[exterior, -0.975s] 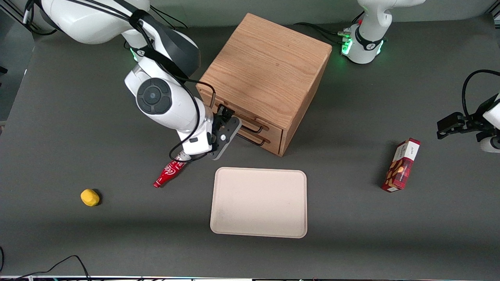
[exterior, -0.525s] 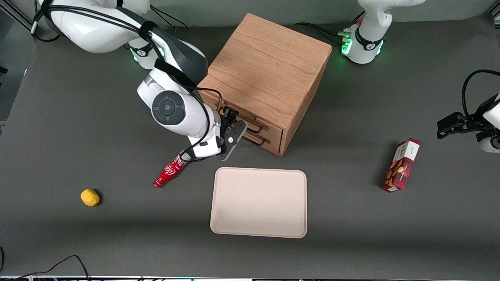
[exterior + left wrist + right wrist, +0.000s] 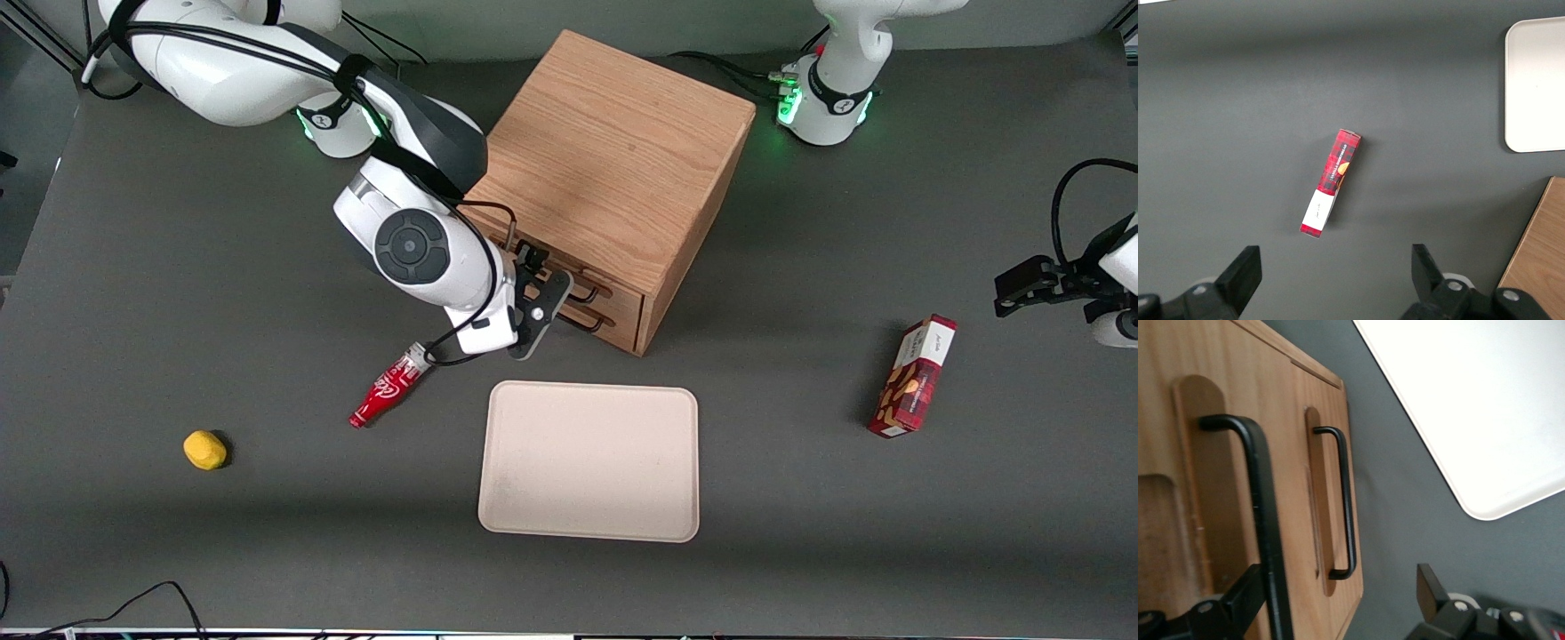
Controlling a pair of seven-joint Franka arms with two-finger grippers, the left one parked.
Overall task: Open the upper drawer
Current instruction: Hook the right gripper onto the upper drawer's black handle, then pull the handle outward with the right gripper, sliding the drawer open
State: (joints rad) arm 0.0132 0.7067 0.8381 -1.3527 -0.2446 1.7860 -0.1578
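Lying nearest the front camera, the pale beige rectangular plastic tray (image 3: pixel 589 460) rests flat on the dark grey table (image 3: pixel 800 533), with a small yellow lump (image 3: pixel 204 449) well off toward the working arm's end and a red bottle with white lettering (image 3: pixel 388 396) on its side between them. A red patterned cardboard box (image 3: pixel 914 376) lies toward the parked arm's end. Farther from the camera than the tray stands the boxy oak-wood cabinet (image 3: pixel 613 169), its two drawer fronts both flush. The black two-finger gripper (image 3: pixel 536 298) sits right at those fronts, fingers spread apart with the upper drawer's (image 3: pixel 1178 507) thin black wire handle (image 3: pixel 1261 520) between them, one fingertip (image 3: pixel 1245 593) touching the wire, not clamped. The bottom drawer's matching black handle (image 3: pixel 1346 500) stands free, nearer the tray.
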